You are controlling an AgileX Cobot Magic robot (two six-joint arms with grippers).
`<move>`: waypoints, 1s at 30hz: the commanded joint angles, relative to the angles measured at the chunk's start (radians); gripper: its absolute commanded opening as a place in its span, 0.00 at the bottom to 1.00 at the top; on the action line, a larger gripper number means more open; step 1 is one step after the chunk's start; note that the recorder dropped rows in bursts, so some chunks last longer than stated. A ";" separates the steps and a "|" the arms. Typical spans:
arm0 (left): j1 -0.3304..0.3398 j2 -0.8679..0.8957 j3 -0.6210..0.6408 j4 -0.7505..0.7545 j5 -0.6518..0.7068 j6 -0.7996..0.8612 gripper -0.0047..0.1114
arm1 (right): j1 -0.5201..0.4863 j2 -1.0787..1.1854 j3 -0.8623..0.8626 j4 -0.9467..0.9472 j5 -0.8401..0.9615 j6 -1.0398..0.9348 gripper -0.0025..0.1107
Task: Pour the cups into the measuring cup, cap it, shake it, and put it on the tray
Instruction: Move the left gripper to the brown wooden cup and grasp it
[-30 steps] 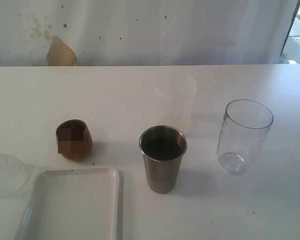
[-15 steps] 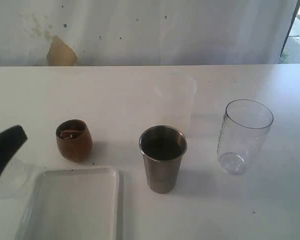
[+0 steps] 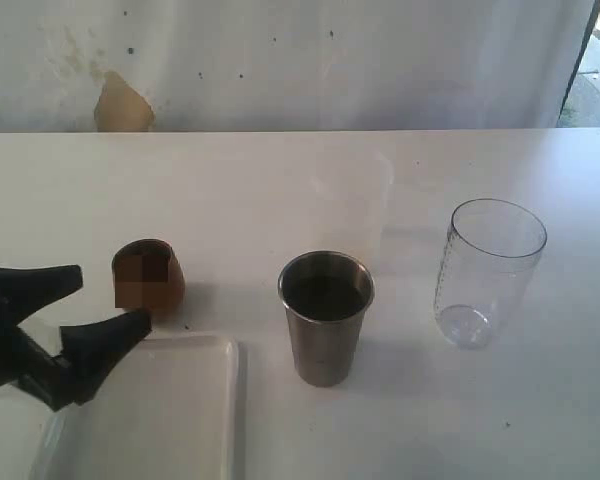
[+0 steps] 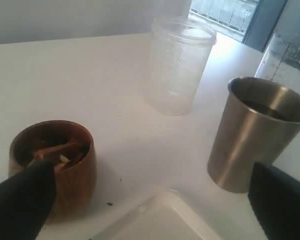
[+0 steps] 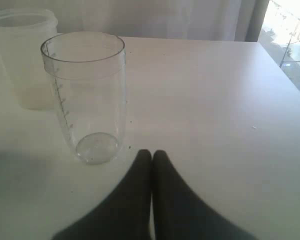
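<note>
— Where is the left gripper [image 3: 111,298] hovering?
— Near the wooden cup [image 3: 149,279], at the tray's [image 3: 170,420] far edge, its fingers standing wide apart.
— And the right gripper [image 5: 151,153]?
— Its fingers are pressing together, holding nothing, well short of the measuring cup [image 3: 489,271], which is standing upright on the desk [image 3: 230,190], right of the steel tumbler [image 3: 325,318].

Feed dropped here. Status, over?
Left gripper open beside wooden cup, nothing held. Right gripper shut, empty. Measuring cup upright, empty. Nothing in the way.
</note>
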 commanded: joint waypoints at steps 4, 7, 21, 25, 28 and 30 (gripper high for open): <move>-0.136 0.234 -0.136 -0.286 0.047 0.205 0.94 | 0.003 -0.005 0.005 -0.006 0.000 0.005 0.02; -0.136 0.287 -0.154 -0.333 0.053 0.226 0.94 | 0.003 -0.005 0.005 -0.006 0.000 0.005 0.02; -0.136 0.425 -0.249 -0.370 0.048 0.300 0.94 | 0.003 -0.005 0.005 -0.006 0.000 0.005 0.02; -0.136 0.470 -0.286 -0.372 0.048 0.308 0.94 | 0.003 -0.005 0.005 -0.006 0.000 0.005 0.02; -0.136 0.487 -0.303 -0.377 0.048 0.308 0.94 | 0.003 -0.005 0.005 -0.006 0.000 0.005 0.02; -0.136 0.500 -0.315 -0.377 0.048 0.308 0.94 | 0.003 -0.005 0.005 -0.006 0.000 0.005 0.02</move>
